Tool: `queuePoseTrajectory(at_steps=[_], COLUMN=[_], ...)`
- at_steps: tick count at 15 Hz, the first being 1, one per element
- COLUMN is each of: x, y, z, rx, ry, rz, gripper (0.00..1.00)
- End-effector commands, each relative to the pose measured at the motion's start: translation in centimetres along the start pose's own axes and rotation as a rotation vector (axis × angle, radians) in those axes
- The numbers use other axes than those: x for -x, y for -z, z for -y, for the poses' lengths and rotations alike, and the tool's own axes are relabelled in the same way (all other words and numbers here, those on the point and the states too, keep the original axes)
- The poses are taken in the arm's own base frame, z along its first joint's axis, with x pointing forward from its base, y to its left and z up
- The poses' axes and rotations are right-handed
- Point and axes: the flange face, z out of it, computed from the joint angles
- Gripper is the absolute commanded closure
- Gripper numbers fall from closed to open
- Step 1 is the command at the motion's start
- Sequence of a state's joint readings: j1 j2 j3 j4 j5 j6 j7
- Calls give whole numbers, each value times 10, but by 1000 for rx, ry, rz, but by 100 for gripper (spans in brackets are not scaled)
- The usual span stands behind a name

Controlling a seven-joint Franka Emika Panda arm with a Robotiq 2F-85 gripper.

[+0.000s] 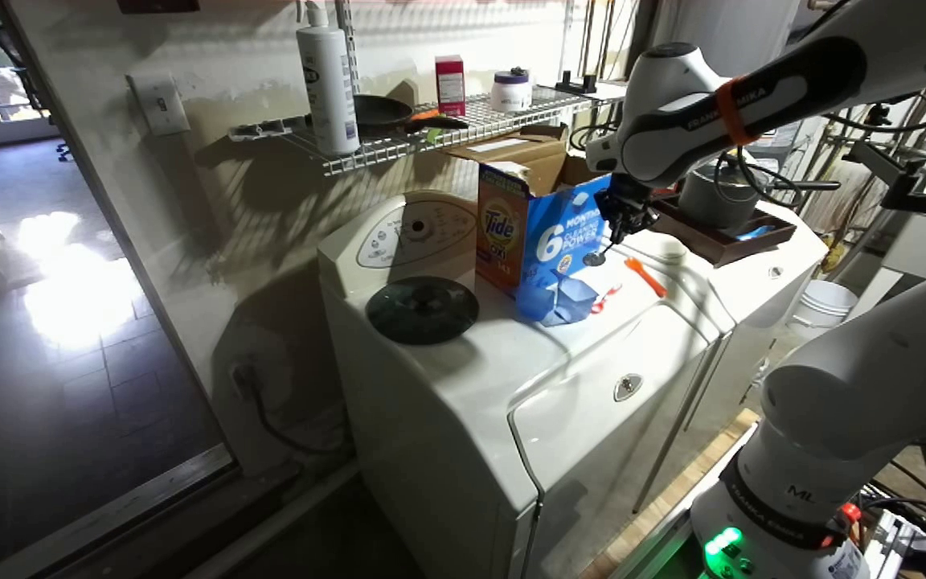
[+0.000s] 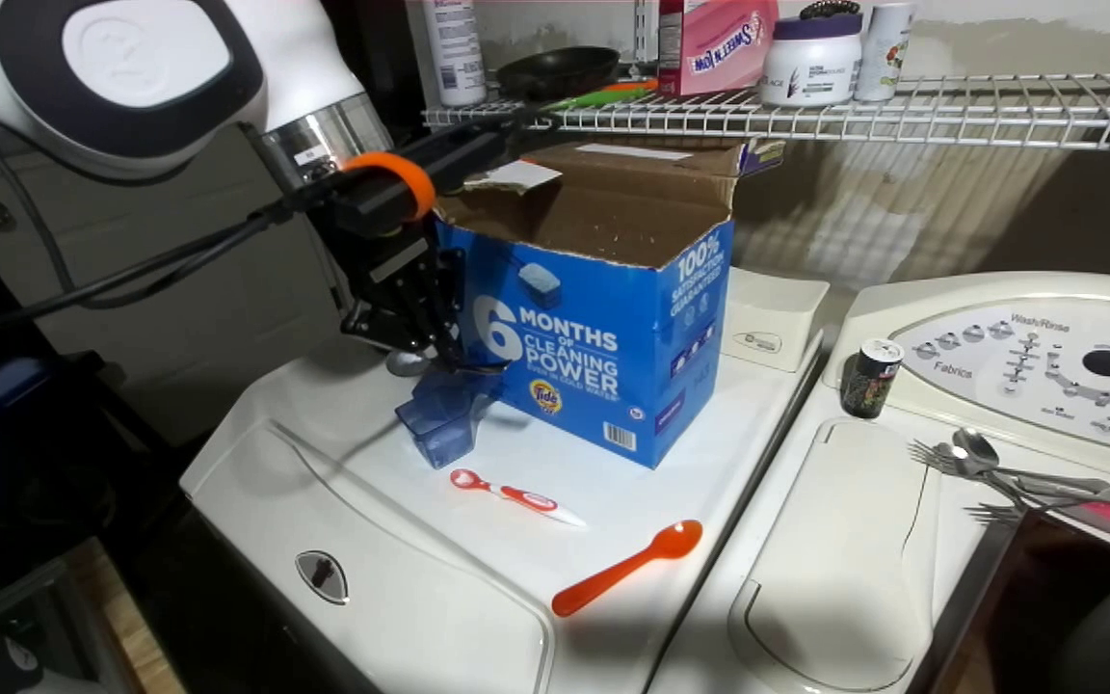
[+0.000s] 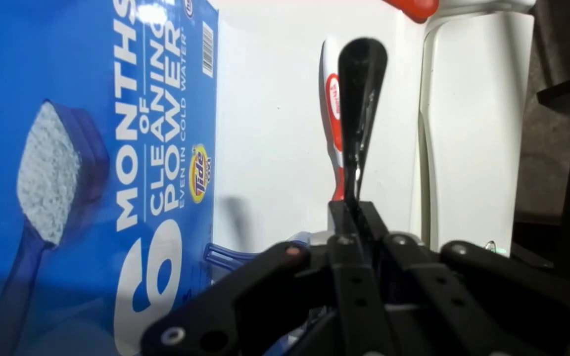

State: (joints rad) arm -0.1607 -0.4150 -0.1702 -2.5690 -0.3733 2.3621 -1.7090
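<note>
My gripper (image 3: 356, 212) is shut on a dark, shiny spoon; its handle (image 3: 363, 94) sticks out past the fingertips in the wrist view. The spoon's bowl (image 1: 594, 259) shows below the gripper (image 1: 616, 238) in an exterior view. Right beside the gripper (image 2: 454, 357) stands a blue detergent box (image 2: 565, 328) with its top open. Under the jaws sits a clear blue scoop (image 2: 441, 429), mostly hidden by the gripper in the wrist view. A red and white spoon (image 2: 521, 496) and an orange spoon (image 2: 627, 569) lie on the white machine top.
A wire shelf (image 2: 979, 120) with a pan, bottle and cartons runs along the wall above the box. Forks and spoons (image 2: 998, 467) and a small black can (image 2: 871, 381) lie on the neighbouring machine. A dark tray (image 1: 740, 241) there holds a grey pot (image 1: 716, 201).
</note>
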Motion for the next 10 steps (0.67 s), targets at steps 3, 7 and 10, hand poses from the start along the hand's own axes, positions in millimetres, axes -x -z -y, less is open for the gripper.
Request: queuePoseTrajectory(at_steps=[3,7,10], x=[-12,-20,-25], y=[-12,-19,-24], z=[-1,-3,-5], rx=[37,62,77], ry=[30,56,71], rz=[71,108,143], gripper=[98,98,98])
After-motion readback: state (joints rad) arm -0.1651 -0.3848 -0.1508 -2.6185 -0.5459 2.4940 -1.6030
